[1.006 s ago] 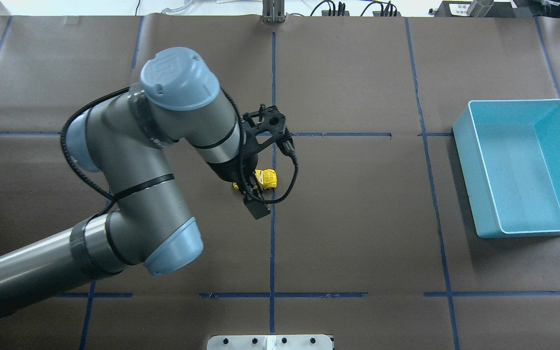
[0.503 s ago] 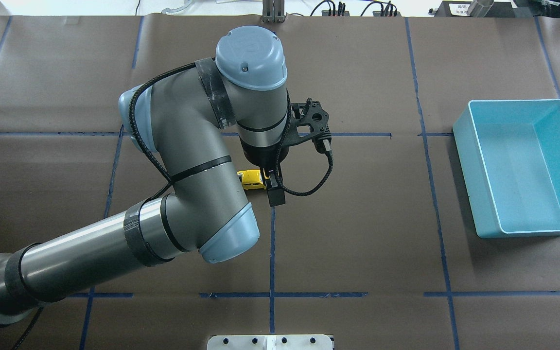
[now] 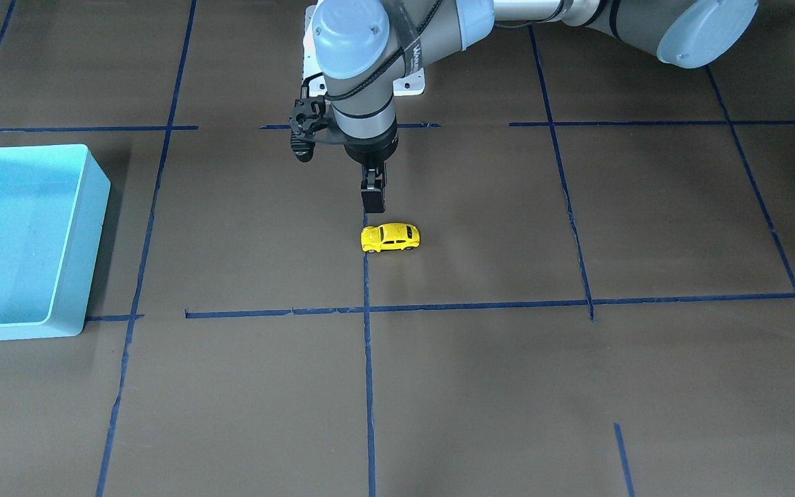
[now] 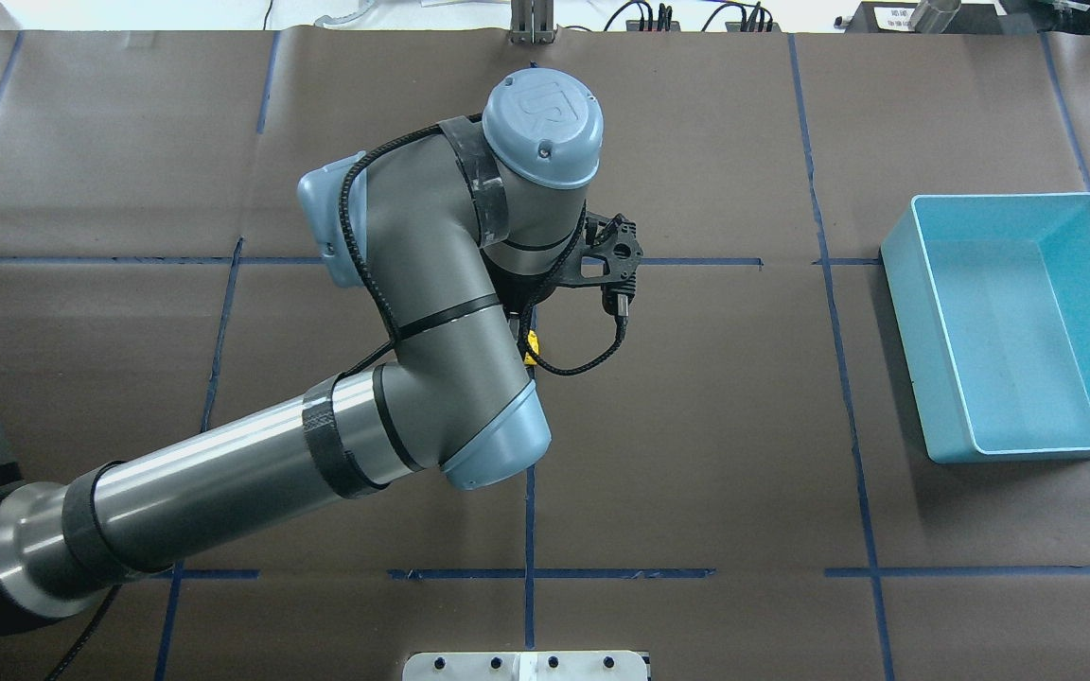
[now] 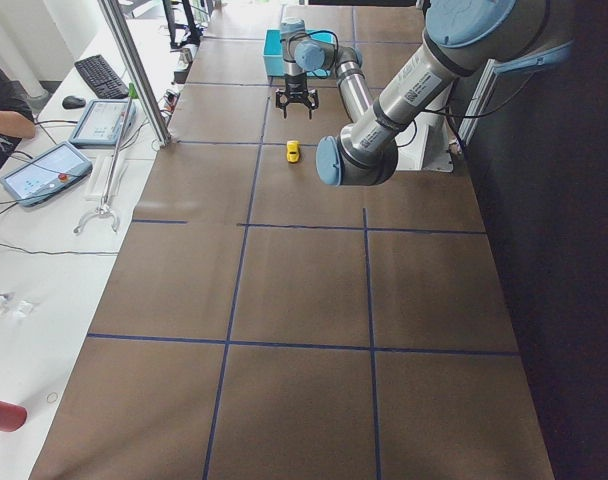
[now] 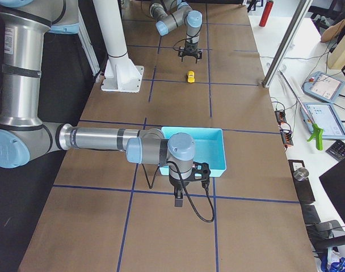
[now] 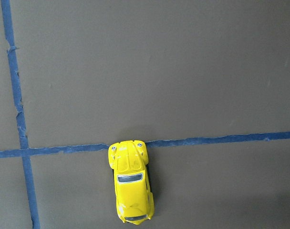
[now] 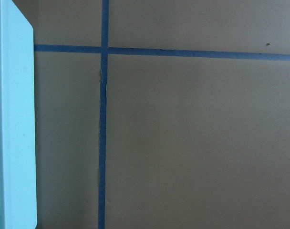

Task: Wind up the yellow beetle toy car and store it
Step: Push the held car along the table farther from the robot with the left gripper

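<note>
The yellow beetle toy car (image 3: pixel 390 237) stands on its wheels on the brown table, beside a blue tape line, free of any grip. In the left wrist view the car (image 7: pixel 131 186) lies low in the frame, seen from above. My left gripper (image 3: pixel 373 204) points down with its fingers open and holds nothing. It is a short way from the car, on the robot's side. From overhead my left arm hides all but a sliver of the car (image 4: pixel 531 342). My right gripper (image 6: pixel 178 199) shows only in the exterior right view, so I cannot tell its state.
The light blue bin (image 4: pixel 1009 198) stands at the table's right side, with nothing in it; it also shows in the front view (image 3: pixel 97 181). Its edge (image 8: pixel 14 119) is at the left of the right wrist view. Blue tape lines cross the table.
My left arm has swung to the right, over the car. The car shifted a little along the table between frames. The gripper, earlier right at the car, now stands apart from it.
</note>
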You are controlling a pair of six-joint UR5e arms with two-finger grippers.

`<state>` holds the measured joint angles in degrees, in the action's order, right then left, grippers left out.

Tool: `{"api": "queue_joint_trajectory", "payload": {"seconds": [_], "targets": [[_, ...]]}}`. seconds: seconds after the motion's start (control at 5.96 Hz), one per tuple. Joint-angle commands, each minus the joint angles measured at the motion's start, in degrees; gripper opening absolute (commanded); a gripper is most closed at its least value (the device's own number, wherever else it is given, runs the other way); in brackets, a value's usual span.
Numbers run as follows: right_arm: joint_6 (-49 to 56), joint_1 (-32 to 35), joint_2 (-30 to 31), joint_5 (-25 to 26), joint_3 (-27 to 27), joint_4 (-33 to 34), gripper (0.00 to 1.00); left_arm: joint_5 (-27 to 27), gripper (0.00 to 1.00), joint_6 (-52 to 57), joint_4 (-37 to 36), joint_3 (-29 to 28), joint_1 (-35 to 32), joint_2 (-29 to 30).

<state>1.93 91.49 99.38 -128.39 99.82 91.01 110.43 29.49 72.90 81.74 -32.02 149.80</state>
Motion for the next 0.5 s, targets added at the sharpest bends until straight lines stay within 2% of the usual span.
{"api": "queue_joint_trajectory", "payload": {"seconds": [0.0, 0.17, 0.34], "targets": [[0.00, 0.00, 0.03, -0.02, 0.03, 0.05, 1.00, -1.69, 1.00, -0.75, 6.80, -12.51, 0.38, 5.74], [0.00, 0.00, 0.03, -0.02, 0.03, -0.04, 1.00, -2.49, 1.00, -0.57, 8.29, -13.61, 0.99, 4.99], [0.00, 0.00, 0.03, -0.02, 0.03, -0.04, 1.00, -5.54, 1.00, -0.57, 8.22, -13.97, 2.82, 4.37]]}}
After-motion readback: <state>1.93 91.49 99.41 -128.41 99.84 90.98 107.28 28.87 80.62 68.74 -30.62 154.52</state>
